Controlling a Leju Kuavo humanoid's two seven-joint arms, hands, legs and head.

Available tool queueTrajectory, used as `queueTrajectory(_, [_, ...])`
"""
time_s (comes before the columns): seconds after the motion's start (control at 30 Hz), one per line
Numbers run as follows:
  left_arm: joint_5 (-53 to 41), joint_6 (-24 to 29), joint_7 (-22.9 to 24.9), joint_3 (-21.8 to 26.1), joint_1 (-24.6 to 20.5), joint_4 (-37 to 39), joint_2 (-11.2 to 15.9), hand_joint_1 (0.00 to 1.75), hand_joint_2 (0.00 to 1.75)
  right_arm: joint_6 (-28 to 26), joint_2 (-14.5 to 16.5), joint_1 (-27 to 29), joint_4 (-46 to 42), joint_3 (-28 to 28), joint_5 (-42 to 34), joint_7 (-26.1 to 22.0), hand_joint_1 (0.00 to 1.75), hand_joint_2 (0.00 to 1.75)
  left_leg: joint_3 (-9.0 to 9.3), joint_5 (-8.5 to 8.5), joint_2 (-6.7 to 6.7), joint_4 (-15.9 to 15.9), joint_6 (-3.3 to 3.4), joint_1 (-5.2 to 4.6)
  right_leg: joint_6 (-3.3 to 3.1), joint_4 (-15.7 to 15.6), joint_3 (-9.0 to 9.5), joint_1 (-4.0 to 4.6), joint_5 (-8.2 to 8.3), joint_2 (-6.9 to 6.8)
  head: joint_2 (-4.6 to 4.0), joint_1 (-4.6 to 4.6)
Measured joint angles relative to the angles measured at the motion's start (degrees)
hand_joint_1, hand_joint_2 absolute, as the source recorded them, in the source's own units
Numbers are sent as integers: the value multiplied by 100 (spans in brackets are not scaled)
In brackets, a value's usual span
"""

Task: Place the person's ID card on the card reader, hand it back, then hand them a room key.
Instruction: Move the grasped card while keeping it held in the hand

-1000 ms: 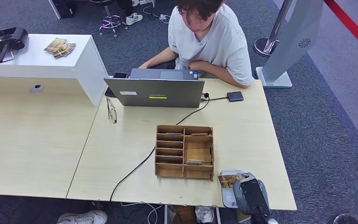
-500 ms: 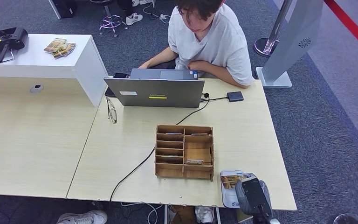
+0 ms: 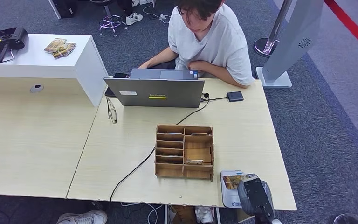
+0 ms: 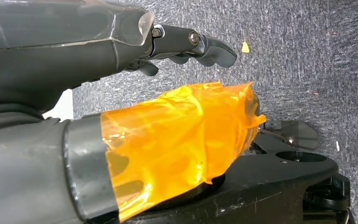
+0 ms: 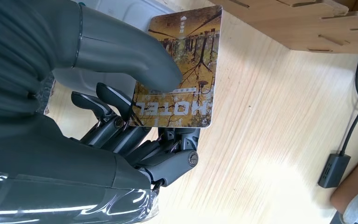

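Note:
My right hand [image 3: 255, 196] is at the table's near right corner, over the white card reader [image 3: 228, 198]. It pinches a card [image 5: 182, 74] printed with a yellow forest picture and the word HOTEL, thumb on top and fingers [image 5: 135, 140] underneath. In the head view the card [image 3: 237, 181] lies flat just above the reader. The person [image 3: 209, 37] sits at the far side behind a laptop [image 3: 154, 92], arms on the table. My left hand [image 4: 98, 51] hangs over the carpet holding nothing, its thumb wrapped in orange tape.
A wooden slotted organizer [image 3: 184, 151] with cards in some slots stands just left of the reader. A black cable crosses the table toward a small black adapter [image 3: 235, 96]. Glasses [image 3: 111, 110] lie left of the laptop. A white cabinet [image 3: 37, 63] stands at the far left.
My right hand has shifted slightly right and toward the near table edge with the card. The person and the other things have stayed put.

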Motion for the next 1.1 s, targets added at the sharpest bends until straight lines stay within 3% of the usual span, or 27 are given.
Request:
queueTrajectory(0.97, [1, 0, 0, 0, 0, 0, -1, 0, 0, -1, 0, 2, 4, -4, 5, 4, 175, 175, -2, 0, 0, 0, 0, 0, 0, 0, -2, 0, 0, 0, 0, 0])
queueTrajectory(1.1, [0, -7, 1, 0, 0, 0, -2, 0, 0, -185, 0, -4, 71, -36, 625, 554, 175, 175, -2, 0, 0, 0, 0, 0, 0, -1, -2, 0, 0, 0, 0, 0])
